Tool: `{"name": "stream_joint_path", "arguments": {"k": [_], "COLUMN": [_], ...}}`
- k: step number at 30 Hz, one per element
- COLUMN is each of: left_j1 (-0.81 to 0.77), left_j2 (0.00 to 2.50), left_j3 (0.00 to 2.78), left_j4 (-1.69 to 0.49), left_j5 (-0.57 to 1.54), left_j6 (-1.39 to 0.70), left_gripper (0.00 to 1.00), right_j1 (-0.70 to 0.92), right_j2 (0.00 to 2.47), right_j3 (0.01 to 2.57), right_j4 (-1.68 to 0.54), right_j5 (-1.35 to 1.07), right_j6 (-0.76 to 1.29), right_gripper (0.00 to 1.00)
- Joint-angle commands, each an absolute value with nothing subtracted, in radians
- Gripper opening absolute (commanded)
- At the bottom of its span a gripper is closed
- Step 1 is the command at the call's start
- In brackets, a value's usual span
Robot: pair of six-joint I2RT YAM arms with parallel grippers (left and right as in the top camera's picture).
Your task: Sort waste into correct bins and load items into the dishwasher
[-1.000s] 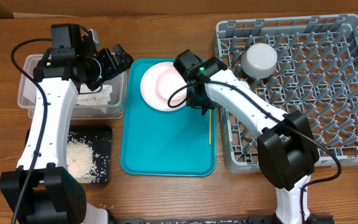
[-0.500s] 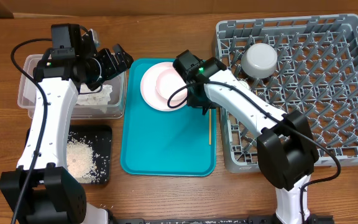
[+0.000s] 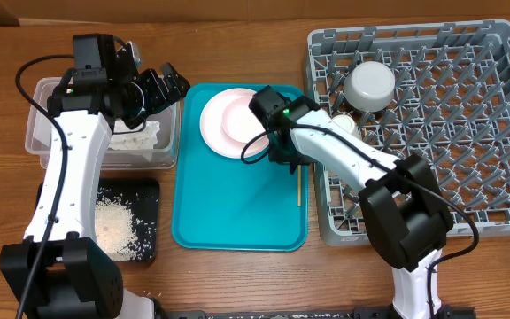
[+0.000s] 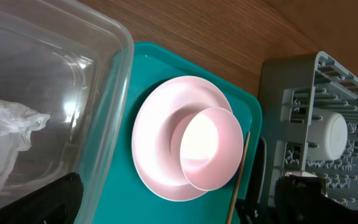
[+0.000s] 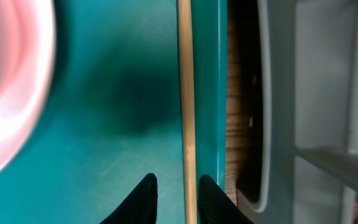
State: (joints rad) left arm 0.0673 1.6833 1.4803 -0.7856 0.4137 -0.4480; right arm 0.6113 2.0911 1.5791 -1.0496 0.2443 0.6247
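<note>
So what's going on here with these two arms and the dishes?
Two robot arms are clearing up after a meal. The right gripper is down on the teal tray, straddling a wooden chopstick beside the dish rack; whether it grips it is unclear. The left gripper hangs open above the clear tub holding tissue. The pink bowl sits on the pink plate on the tray.

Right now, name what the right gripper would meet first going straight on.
Probably the wooden chopstick, lying on the teal tray between the fingertips of the right gripper; depth is unclear.
</note>
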Motion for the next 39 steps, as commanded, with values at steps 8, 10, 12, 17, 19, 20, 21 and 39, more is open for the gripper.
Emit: {"name": "stream_joint_path", "arguments": {"k": [8,10,12,17,19,20,21,39], "left_j1": [0.065,0.065,0.065,0.065,0.065,0.065,0.065,0.065], "left_j2": [1.675,1.675,1.675,1.675,1.675,1.675,1.675,1.675], "left_j3": [1.507,1.507,1.507,1.507,1.507,1.507,1.507,1.507], "left_j4": [-0.786,-0.786,-0.786,-0.786,-0.786,-0.786,-0.786,-0.786], "left_j5": [0.407,0.407,0.407,0.407,0.407,0.407,0.407,0.407], "left_j6": [-0.441,-0.441,-0.441,-0.441,-0.441,-0.441,-0.441,-0.441], "left_gripper": [1.0,1.0,1.0,1.0,1.0,1.0,1.0,1.0], "right_j1": [0.618,0.618,0.618,0.618,0.618,0.618,0.618,0.618], "right_j2": [2.096,2.096,2.098,2.101,2.101,2.101,2.101,2.101], "right_j3": [1.511,1.496,1.48,1.439,1.428,1.426,1.426,1.44], "right_j4": [-1.006,-0.989,-0.972,-0.93,-0.916,-0.913,-0.912,-0.914], "right_j5": [0.28,0.28,0.277,0.244,0.223,0.216,0.215,0.216], "right_j6": [0.622,0.622,0.622,0.622,0.622,0.622,0.622,0.622], "right_gripper": [0.25,0.26,0.27,0.29,0.29,0.29,0.29,0.04]}}
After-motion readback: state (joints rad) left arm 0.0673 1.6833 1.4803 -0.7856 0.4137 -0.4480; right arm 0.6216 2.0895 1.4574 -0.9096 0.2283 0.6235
